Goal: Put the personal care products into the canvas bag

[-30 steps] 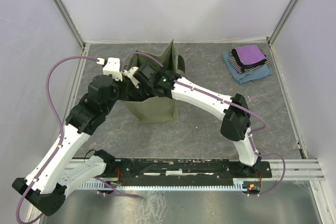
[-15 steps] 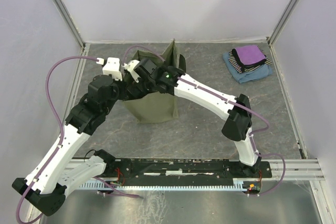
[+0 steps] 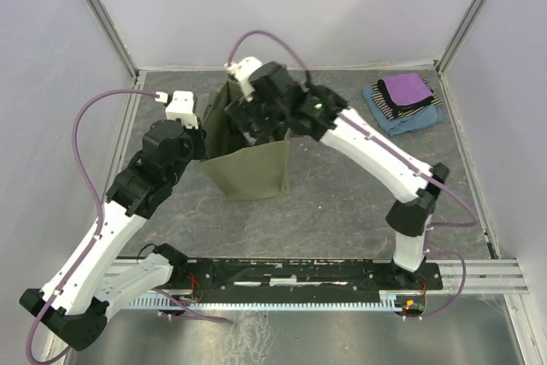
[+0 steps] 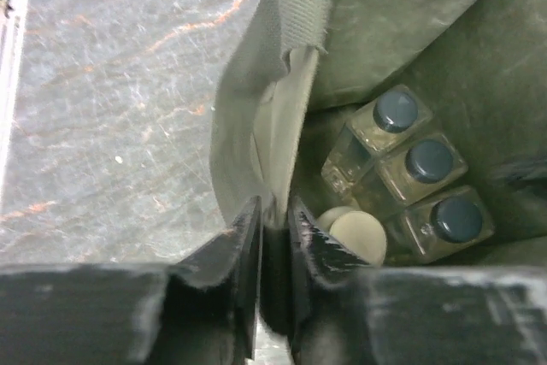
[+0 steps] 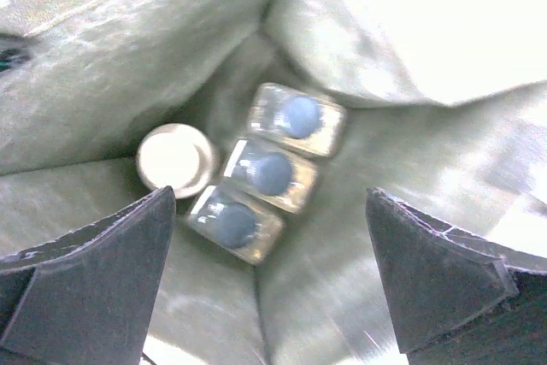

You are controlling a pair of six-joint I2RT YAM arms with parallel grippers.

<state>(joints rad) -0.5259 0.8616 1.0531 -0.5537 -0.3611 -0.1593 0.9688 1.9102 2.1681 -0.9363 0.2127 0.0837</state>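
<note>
The olive canvas bag (image 3: 253, 168) stands open mid-table. My left gripper (image 4: 273, 215) is shut on the bag's left rim (image 4: 269, 138), and the fabric runs between its fingers. Inside, on the bag's floor, three clear squarish bottles with dark caps (image 4: 396, 114) (image 4: 429, 161) (image 4: 456, 219) stand in a row, with the cream jar (image 4: 360, 238) beside them. My right gripper (image 5: 272, 204) hangs open over the bag's mouth with nothing between its fingers. Below it are the same bottles (image 5: 299, 118) (image 5: 272, 173) (image 5: 235, 225) and jar (image 5: 173, 158). In the top view the right gripper (image 3: 253, 119) sits over the bag.
Folded blue, striped and purple cloths (image 3: 403, 102) lie at the back right of the table. Grey walls and metal frame posts enclose the workspace. The right arm (image 3: 376, 156) arches over the table's middle.
My right gripper has opened wide and lifted up and back out of the bag. The left gripper has kept its hold on the rim.
</note>
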